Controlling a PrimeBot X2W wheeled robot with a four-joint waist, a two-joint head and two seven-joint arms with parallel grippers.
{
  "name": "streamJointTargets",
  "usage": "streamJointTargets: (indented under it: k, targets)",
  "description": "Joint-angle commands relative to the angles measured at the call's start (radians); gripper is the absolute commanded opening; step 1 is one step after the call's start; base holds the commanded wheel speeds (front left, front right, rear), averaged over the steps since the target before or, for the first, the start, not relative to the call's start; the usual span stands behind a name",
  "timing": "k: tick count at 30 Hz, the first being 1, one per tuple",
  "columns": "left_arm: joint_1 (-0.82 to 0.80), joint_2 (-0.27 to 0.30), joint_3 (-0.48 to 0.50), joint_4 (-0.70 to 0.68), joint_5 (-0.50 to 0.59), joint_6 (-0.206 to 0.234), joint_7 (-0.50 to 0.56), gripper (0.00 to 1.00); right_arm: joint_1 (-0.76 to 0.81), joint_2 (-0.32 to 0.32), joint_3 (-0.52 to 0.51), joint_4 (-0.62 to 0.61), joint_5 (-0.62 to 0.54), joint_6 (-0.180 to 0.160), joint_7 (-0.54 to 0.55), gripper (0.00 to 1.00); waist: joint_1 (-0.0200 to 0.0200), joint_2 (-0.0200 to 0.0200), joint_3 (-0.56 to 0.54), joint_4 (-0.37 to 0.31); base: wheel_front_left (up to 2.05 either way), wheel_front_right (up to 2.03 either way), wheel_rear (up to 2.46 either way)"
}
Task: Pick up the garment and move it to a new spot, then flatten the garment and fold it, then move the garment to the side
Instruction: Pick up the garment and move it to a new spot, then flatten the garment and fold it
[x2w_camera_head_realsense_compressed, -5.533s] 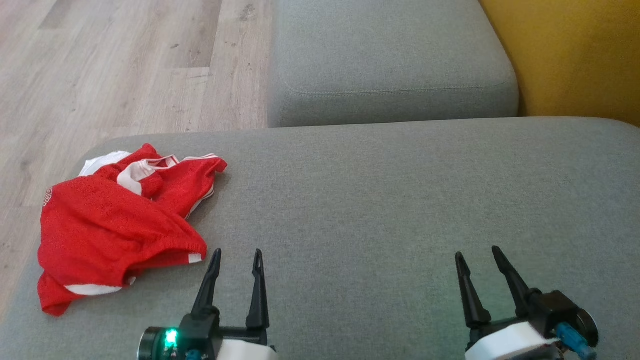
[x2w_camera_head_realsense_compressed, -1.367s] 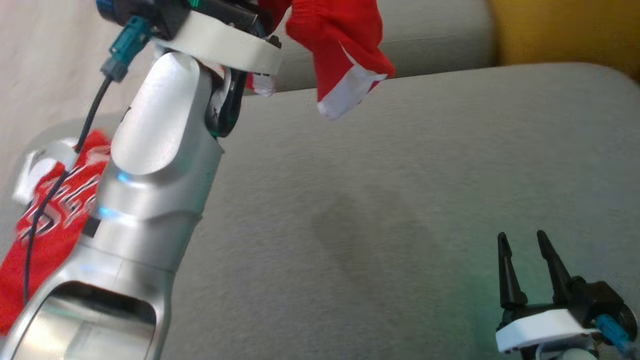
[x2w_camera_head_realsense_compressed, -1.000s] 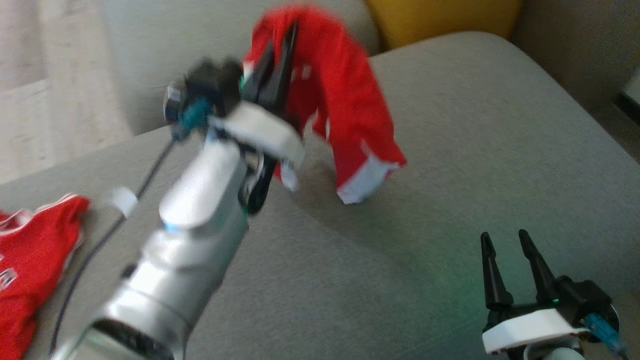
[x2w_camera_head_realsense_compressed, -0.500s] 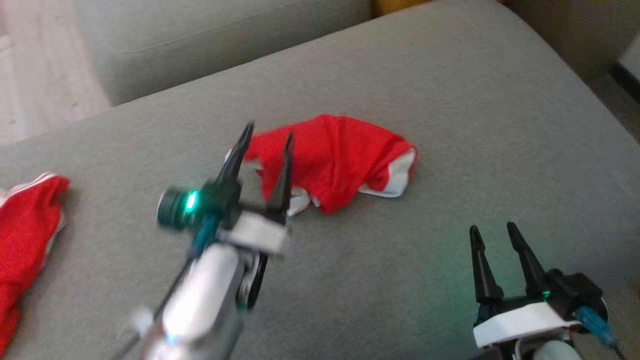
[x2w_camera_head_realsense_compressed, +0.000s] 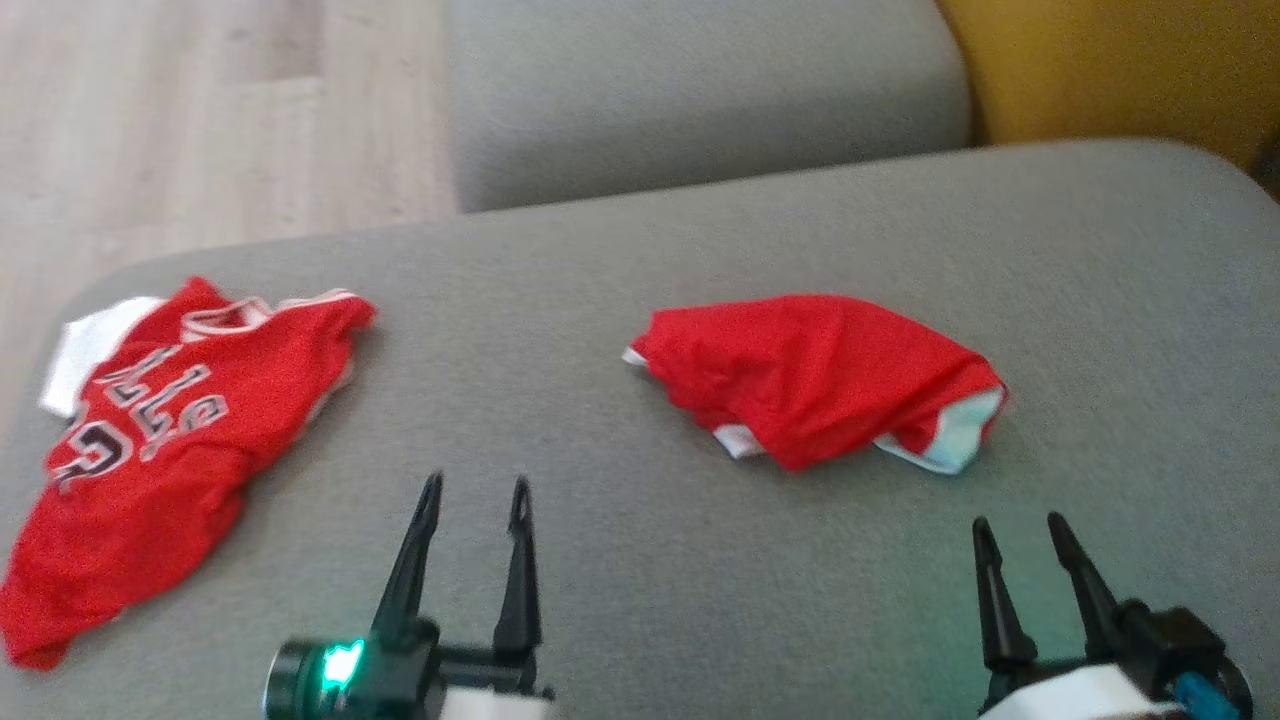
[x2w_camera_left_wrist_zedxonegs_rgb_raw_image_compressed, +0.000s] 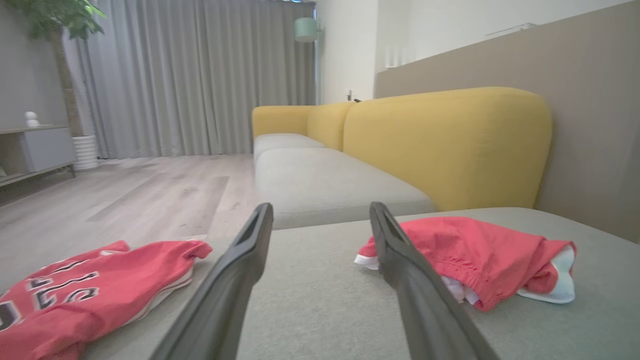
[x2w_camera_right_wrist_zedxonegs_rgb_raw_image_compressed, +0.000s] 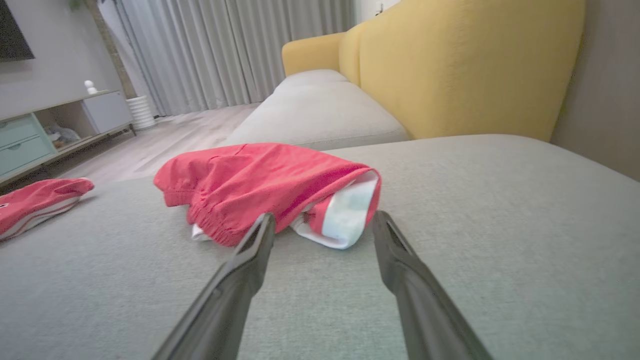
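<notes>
**Red garment lay crumpled on the grey cushion, both pairs of fingers released**

The crumpled red fabric garment with white trim (x2w_camera_head_realsense_compressed: 815, 375) lay on the wide grey fabric sofa cushion (x2w_camera_head_realsense_compressed: 700, 580), a little right of the middle in the head view. It was not flattened. It made a low heap with folds, and a white edge showed at its right end. Nothing touched it.

The left fingers (x2w_camera_head_realsense_compressed: 412, 560) stood apart from each other and held nothing. They were low in the head view, near the front of the cushion, between the two red pieces and well apart from both. In the left wrist view these fingers (x2w_camera_left_wrist_zedxonegs_rgb_raw_image_compressed: 235, 270) pointed over the cushion, with the garment (x2w_camera_left_wrist_zedxonegs_rgb_raw_image_compressed: 465, 250) ahead of the right one.

The right fingers (x2w_camera_head_realsense_compressed: 992, 600) were also spread and empty, near the garment but not touching it. In the right wrist view they (x2w_camera_right_wrist_zedxonegs_rgb_raw_image_compressed: 250, 260) pointed at its white edge (x2w_camera_right_wrist_zedxonegs_rgb_raw_image_compressed: 345, 215).

A red sleeveless jersey with dark and white letters (x2w_camera_head_realsense_compressed: 160, 430) lay at the left end of the same cushion. Behind the cushion were a second grey seat cushion (x2w_camera_head_realsense_compressed: 700, 90), a yellow backrest (x2w_camera_left_wrist_zedxonegs_rgb_raw_image_compressed: 445, 145) and a pale wooden floor (x2w_camera_head_realsense_compressed: 200, 120).
</notes>
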Motion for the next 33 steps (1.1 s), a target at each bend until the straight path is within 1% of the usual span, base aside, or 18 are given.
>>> streamJointTargets:
  k: [1, 4, 6, 11, 16, 33]
  targets:
    - [0.002, -0.001, 0.040, -0.047, 0.011, 0.019, -0.005, 1.00, -0.005, -0.006, 0.023, -0.034, -0.006, 0.007, -0.004, 1.00, 0.0001, 0.0000, -0.057, 0.067, 0.00, 0.00, 0.00]
    - [0.060, -0.001, 0.055, -0.065, 0.022, 0.050, -0.005, 1.00, 0.022, -0.006, 0.029, -0.051, -0.006, 0.007, -0.004, 1.00, 0.0001, 0.0000, -0.079, 0.092, 0.00, 0.00, 0.00]
    - [0.087, -0.001, 0.061, -0.070, 0.025, 0.059, -0.005, 1.00, 0.039, -0.006, 0.032, -0.061, -0.008, 0.007, -0.004, 1.00, 0.0001, 0.0000, -0.091, 0.102, 0.00, 0.00, 0.00]
    - [0.120, -0.001, 0.063, -0.061, 0.071, 0.053, -0.005, 1.00, 0.060, -0.006, 0.041, -0.082, -0.013, 0.007, -0.004, 1.00, 0.0001, 0.0000, -0.107, 0.108, 0.00, 0.00, 0.00]
    - [0.129, -0.001, 0.058, -0.036, 0.091, 0.045, -0.005, 1.00, 0.066, -0.006, 0.046, -0.096, -0.020, 0.007, -0.004, 1.00, 0.0001, 0.0000, -0.113, 0.104, 0.00, 0.00, 0.00]
    - [0.130, -0.001, 0.056, 0.003, 0.073, 0.057, -0.005, 1.00, 0.062, -0.006, 0.054, -0.116, -0.031, 0.007, -0.004, 1.00, 0.0001, 0.0000, -0.102, 0.092, 0.00, 0.00, 0.00]
